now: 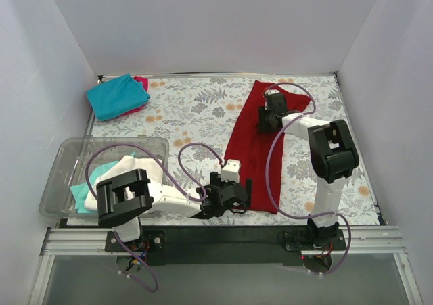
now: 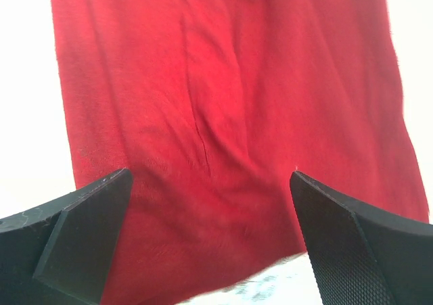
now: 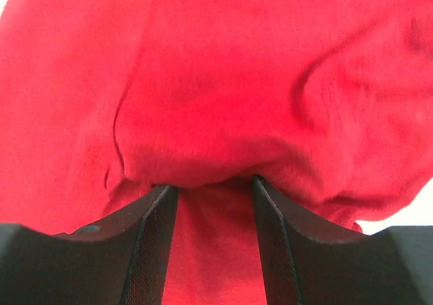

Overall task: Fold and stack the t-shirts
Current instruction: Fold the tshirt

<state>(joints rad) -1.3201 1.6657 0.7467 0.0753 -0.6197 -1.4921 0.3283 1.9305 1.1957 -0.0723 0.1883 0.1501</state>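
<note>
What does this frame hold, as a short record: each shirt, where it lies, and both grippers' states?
dark red t-shirt: folded into a long strip, flat on the floral table cover
left gripper: open, over the strip's near end
right gripper: part open, over bunched cloth at the strip's far end
teal t-shirt: folded, far left corner, lying on a pink t-shirt
clear plastic bin: near left, holds a white t-shirt and a light teal cloth
</note>
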